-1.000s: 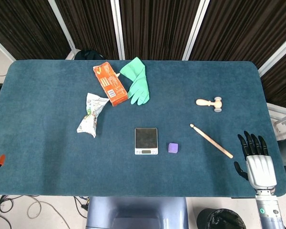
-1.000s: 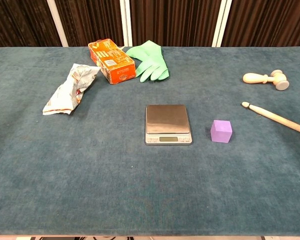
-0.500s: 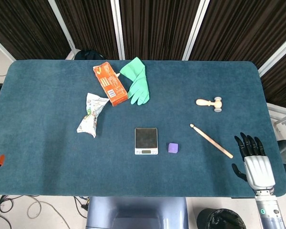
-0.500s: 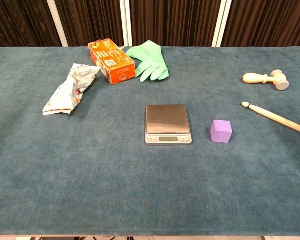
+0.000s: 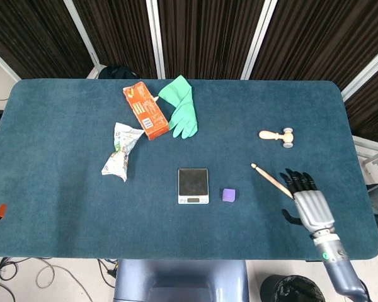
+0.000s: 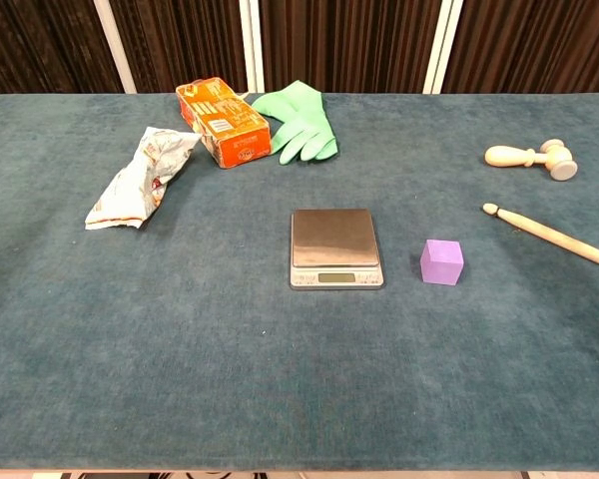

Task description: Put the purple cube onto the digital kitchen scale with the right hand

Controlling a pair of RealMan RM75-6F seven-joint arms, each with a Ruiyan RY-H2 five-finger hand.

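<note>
Purple cube sits just right of the scale, unmoved on the table. Over the last second the right robot hand has swung in from the table's right edge toward the scale, now over the drumstick, fingers spread, holding nothing. The reach has begun; no grasp yet. No containers hold anything. Left robot hand is only just in view at the left edge.

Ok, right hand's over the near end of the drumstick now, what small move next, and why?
Probably slide the right hand further left toward the purple cube, fingers open. The cube sits on the cloth just right of the scale, untouched, and the hand is well to its right, above the drumstick, holding nothing.
</note>
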